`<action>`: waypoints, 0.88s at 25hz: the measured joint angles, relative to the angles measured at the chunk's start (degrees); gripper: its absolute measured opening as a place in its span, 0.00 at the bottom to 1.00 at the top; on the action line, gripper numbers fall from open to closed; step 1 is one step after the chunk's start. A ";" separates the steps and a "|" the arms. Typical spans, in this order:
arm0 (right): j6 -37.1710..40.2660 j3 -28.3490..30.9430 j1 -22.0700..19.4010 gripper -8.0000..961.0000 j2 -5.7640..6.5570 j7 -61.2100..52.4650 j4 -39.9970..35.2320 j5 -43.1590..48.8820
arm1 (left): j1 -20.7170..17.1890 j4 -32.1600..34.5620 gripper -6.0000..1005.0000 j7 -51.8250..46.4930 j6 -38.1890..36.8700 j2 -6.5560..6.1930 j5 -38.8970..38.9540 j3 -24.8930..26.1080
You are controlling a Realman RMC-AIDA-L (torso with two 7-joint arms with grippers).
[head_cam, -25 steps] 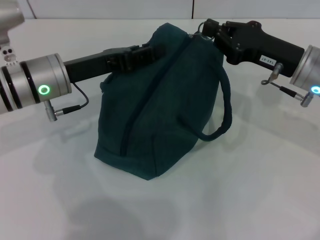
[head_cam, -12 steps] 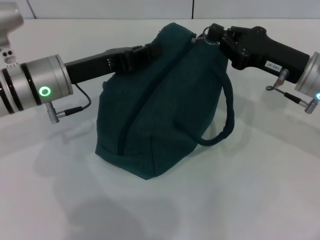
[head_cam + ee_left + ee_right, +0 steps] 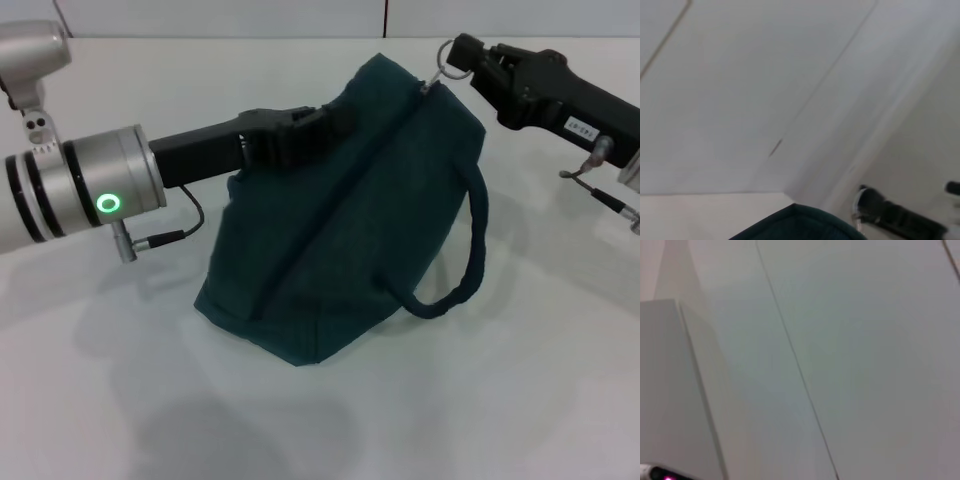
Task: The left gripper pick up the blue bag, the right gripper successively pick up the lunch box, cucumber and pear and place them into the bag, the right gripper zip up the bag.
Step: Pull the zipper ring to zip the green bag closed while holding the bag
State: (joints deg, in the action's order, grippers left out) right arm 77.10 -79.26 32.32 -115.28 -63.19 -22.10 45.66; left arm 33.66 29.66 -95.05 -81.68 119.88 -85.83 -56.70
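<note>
The blue bag (image 3: 340,230) stands on the white table, its zipper line running along the top and one loop handle (image 3: 470,255) hanging on the right side. My left gripper (image 3: 325,130) is shut on the bag's top left edge and holds it up. My right gripper (image 3: 462,55) is at the bag's far top corner, shut on the ring-pull zipper (image 3: 450,63). The left wrist view shows the bag's top (image 3: 795,225) and the right gripper (image 3: 890,216) beyond it. The lunch box, cucumber and pear are out of view.
The white table (image 3: 520,390) spreads all around the bag, with a pale wall behind it. The right wrist view shows only wall panels (image 3: 840,340).
Both grippers and the bag's top have shifted to the right. The right gripper has moved right and up with the zipper ring, and the bag now leans more to the right.
</note>
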 joint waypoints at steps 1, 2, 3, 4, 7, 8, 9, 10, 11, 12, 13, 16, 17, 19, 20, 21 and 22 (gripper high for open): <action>0.02 0.34 -0.04 0.07 0.02 -0.12 0.27 0.00 | -0.16 -0.03 0.06 0.44 -0.76 -0.01 0.54 -0.08; 0.03 0.62 -0.06 0.07 0.04 -0.17 0.53 -0.03 | -0.37 -0.05 0.06 0.92 -1.51 -0.04 1.05 -0.13; 0.04 0.83 -0.07 0.07 0.05 -0.22 1.01 -0.04 | -0.52 -0.04 0.06 1.40 -2.16 -0.06 1.51 -0.14; 0.04 1.11 -0.07 0.07 0.05 -0.26 1.46 -0.05 | -0.64 -0.05 0.06 1.85 -2.73 -0.07 1.91 -0.15; -0.01 1.68 -0.09 0.07 0.06 -0.38 2.62 -0.06 | -1.07 -0.05 0.06 3.13 -4.14 -0.08 2.67 -0.16; -0.06 1.80 -0.10 0.07 0.06 -0.39 3.02 -0.06 | -1.18 -0.05 0.06 3.60 -4.58 -0.09 2.79 -0.15; -0.20 1.83 -0.10 0.07 0.06 -0.40 3.25 -0.06 | -1.19 -0.05 0.06 3.78 -4.82 -0.09 2.80 -0.15; -0.29 1.83 -0.11 0.07 0.06 -0.40 3.38 -0.06 | -1.22 -0.05 0.06 4.09 -5.25 -0.09 2.82 -0.15; -0.36 1.84 -0.14 0.07 0.07 -0.41 3.53 -0.07 | -1.24 -0.05 0.06 4.41 -5.82 -0.09 2.83 -0.15; -0.42 1.84 -0.18 0.07 0.06 -0.41 3.76 -0.07 | -1.26 -0.05 0.06 4.56 -6.22 -0.09 2.83 -0.15; -0.46 1.89 -0.20 0.07 0.06 -0.41 3.91 -0.07 | -1.27 -0.07 0.06 4.77 -6.72 -0.09 2.84 -0.16; -0.59 2.38 -0.22 0.07 0.06 -0.40 4.17 -0.07 | -1.28 -0.11 0.06 5.38 -8.20 -0.09 2.88 -0.33; -0.64 2.46 -0.23 0.07 0.07 -0.40 4.18 -0.07 | -1.27 -0.12 0.06 5.51 -8.56 -0.09 2.89 -0.36; -0.81 2.56 -0.24 0.07 0.06 -0.39 4.21 -0.08 | -1.27 -0.14 0.06 5.65 -9.26 -0.09 2.89 -0.36; -0.95 2.57 -0.24 0.07 0.06 -0.38 4.21 -0.07 | -1.26 -0.16 0.06 5.76 -9.53 -0.09 2.89 -0.36; -1.24 2.57 -0.24 0.07 0.06 -0.38 4.22 -0.07 | -1.26 -0.19 0.06 5.90 -9.72 -0.09 2.89 -0.36; -1.53 2.57 -0.25 0.07 0.06 -0.38 4.22 -0.07 | -1.25 -0.21 0.06 6.03 -9.88 -0.09 2.90 -0.36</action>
State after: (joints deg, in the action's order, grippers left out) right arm 75.57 -76.69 32.08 -115.22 -63.57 -17.88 45.59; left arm 32.41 29.46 -89.02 -91.56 119.79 -82.94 -57.06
